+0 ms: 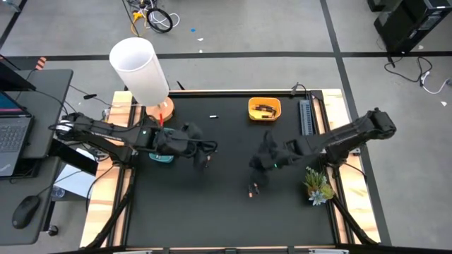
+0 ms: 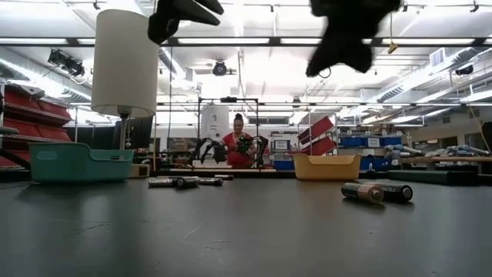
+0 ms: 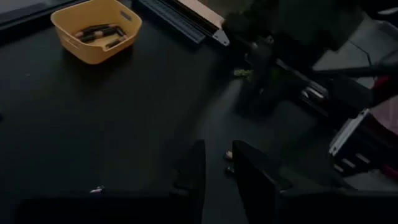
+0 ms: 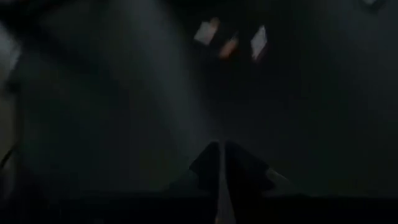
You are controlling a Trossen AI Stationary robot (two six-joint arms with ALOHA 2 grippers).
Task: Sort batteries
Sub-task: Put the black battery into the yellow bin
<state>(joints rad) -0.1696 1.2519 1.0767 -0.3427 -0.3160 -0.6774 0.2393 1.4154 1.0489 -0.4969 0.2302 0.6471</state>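
Two dark batteries (image 2: 377, 191) are lying together on the black mat (image 1: 226, 212) | my right gripper (image 4: 222, 163) is hanging above them, fingers pressed together, pinching nothing visible | my left gripper (image 3: 217, 163) is hovering near the teal bin (image 2: 77, 163), fingers slightly parted | more batteries are sitting in the yellow bin (image 1: 265, 109).

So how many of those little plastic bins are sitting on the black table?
2. A yellow plastic bin holding dark batteries sits at the table's far edge, right of centre; a teal plastic bin sits at the left side, mostly hidden under the left arm from above.
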